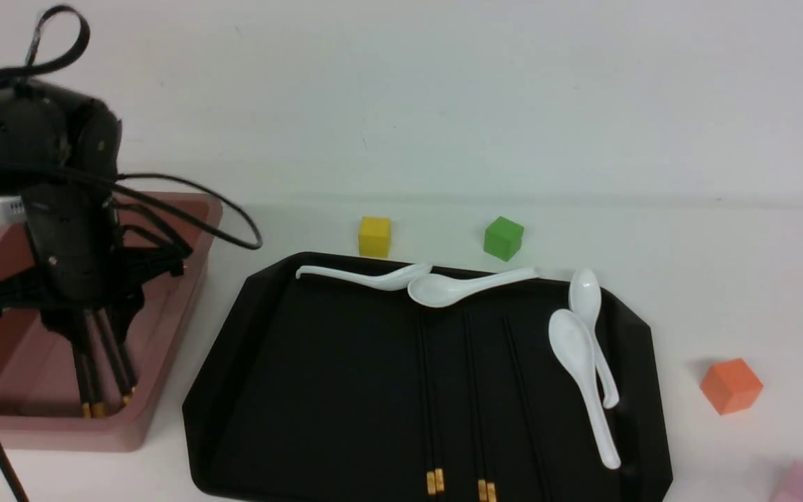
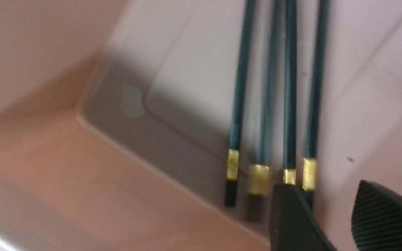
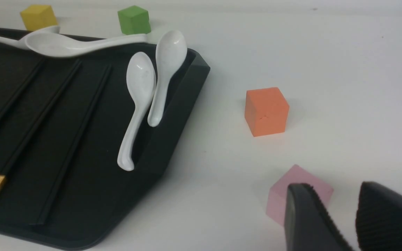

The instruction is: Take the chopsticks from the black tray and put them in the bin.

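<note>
The left fingers [image 2: 291,223] hang over the deep dusty-pink plastic bin [image 1: 46,432] at the left of the white counter [image 1: 722,279]; they stand apart with nothing between them. Four long thin black chopsticks with gold bands [image 2: 290,104] are inside the bin just beneath, side by side, gold ends toward its near wall, one of them blurred; whether a finger touches any I cannot tell. More chopsticks of the same kind [image 1: 471,390] lie lengthwise on the large glossy black rectangular tray [image 1: 304,383], gold ends toward the robot; four white spoons [image 1: 583,362] rest along its far and right edges. The right fingers [image 3: 309,223] are parted and empty above the counter, near a pink cube [image 3: 300,181]; an orange cube [image 1: 731,385] sits right of the tray; a yellow cube [image 1: 374,236] and a green cube [image 1: 503,238] stand beyond it.
</note>
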